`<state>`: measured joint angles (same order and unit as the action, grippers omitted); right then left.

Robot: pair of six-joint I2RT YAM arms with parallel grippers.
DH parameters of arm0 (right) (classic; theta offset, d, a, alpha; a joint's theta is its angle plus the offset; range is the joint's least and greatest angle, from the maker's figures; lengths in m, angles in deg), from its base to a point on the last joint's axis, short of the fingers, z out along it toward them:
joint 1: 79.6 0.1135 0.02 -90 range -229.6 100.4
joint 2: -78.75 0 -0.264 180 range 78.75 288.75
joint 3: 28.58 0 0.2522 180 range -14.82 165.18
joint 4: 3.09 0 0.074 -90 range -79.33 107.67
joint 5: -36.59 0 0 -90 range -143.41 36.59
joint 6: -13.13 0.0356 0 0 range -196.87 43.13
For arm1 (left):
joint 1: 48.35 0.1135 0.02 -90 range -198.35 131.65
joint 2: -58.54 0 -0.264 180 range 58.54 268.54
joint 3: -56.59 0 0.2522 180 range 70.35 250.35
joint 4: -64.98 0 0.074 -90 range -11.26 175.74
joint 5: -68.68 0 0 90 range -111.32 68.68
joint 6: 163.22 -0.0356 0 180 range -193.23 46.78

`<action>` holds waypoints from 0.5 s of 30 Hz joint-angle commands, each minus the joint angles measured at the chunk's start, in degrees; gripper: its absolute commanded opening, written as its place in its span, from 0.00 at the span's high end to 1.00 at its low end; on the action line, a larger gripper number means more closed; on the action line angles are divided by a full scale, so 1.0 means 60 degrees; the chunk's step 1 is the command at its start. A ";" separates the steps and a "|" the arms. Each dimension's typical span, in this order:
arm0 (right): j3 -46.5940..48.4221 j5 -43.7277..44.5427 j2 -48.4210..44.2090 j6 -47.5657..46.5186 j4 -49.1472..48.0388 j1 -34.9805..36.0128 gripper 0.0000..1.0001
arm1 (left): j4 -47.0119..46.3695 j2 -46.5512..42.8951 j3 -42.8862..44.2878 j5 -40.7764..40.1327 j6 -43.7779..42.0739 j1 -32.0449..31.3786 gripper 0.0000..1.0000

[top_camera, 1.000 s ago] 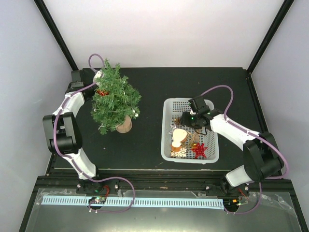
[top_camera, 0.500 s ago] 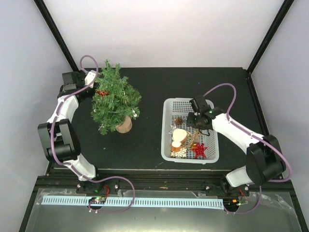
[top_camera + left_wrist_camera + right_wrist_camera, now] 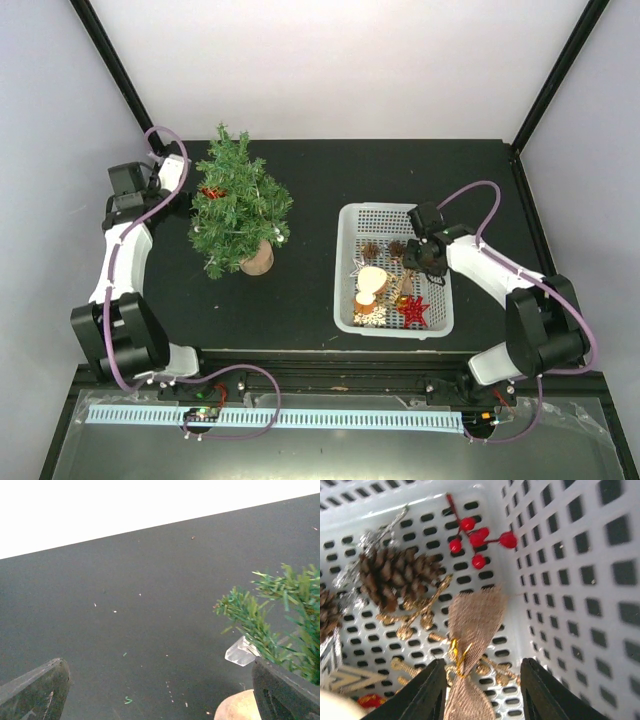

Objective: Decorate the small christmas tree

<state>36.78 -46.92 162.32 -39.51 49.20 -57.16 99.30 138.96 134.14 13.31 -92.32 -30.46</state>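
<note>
The overhead view is bright, evenly lit and sharp; the matte black desk [image 3: 330, 180] takes the light flatly, and the white wall [image 3: 340, 70] at 12 o'clock is nearly washed out. In the left wrist view the wall from 10 to 2 o'clock is blown to pure white, while the fingers [image 3: 35, 690] of the left end effector [image 3: 160, 695] at 7 and 5 o'clock are dark and soft. The right wrist view is blurred, most on the side of the basket [image 3: 580, 580] at 3 o'clock and the bow [image 3: 470, 625] at 6.

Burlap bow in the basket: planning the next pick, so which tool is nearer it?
Right. The right tool hangs open just above the burlap bow inside the white basket; the left tool is far off, beside the small christmas tree.
</note>
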 commanded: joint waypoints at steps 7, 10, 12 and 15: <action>0.0604 0.0081 0.0943 0.0254 -0.0757 -0.0738 0.60 | 0.0243 -0.0885 -0.0661 0.0785 0.0653 0.0080 0.01; 0.0868 0.0145 0.1370 0.0352 -0.0774 -0.0804 0.60 | 0.0249 -0.0870 -0.0645 0.0830 0.0675 0.0101 0.01; 0.0939 0.0172 0.1586 0.0410 -0.0861 -0.0849 0.60 | 0.0244 -0.0876 -0.0667 0.0930 0.0704 0.0102 0.01; 0.1128 0.0325 0.1857 0.0478 -0.0912 -0.0897 0.60 | 0.0157 -0.0859 -0.0741 0.1118 0.0769 0.0109 0.01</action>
<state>41.54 -47.36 171.65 -38.13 44.74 -61.53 100.04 134.99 130.03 17.29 -88.99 -30.28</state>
